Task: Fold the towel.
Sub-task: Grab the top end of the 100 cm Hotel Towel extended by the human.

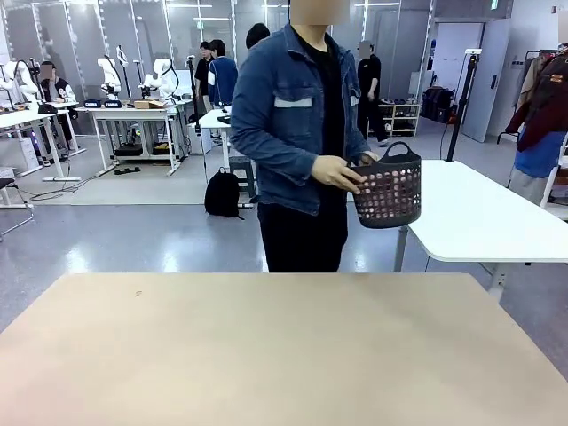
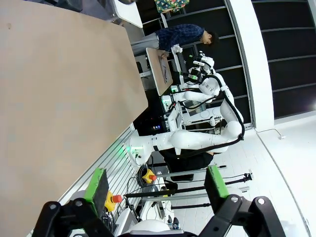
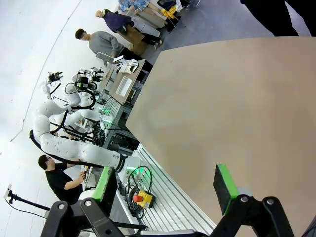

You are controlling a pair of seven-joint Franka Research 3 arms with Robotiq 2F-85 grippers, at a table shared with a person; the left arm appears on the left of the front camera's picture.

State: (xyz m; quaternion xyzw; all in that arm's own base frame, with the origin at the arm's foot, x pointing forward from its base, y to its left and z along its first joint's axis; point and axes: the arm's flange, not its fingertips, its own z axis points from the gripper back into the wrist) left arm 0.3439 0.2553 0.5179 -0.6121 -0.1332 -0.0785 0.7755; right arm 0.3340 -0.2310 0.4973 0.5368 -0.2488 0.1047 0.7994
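Note:
A person in a denim jacket stands at the far side of the tan table (image 1: 266, 355), holding a dark perforated basket (image 1: 389, 191) with both hands (image 1: 339, 174). Pale pink cloth, the towel (image 1: 383, 202), shows through the basket's holes; its shape is hidden. In the left wrist view my left gripper (image 2: 157, 181) is open, its green pads (image 2: 97, 183) wide apart, beside the table's edge (image 2: 49, 98). My right gripper (image 3: 165, 181) is open too, with nothing between its fingers, near the table's side (image 3: 222, 98).
A white table (image 1: 479, 217) stands behind the person at the right, with the basket held over its near corner. Other tables, people and a black backpack (image 1: 223, 193) are farther back. Red emergency-stop buttons (image 2: 149, 176) sit below the table's edge.

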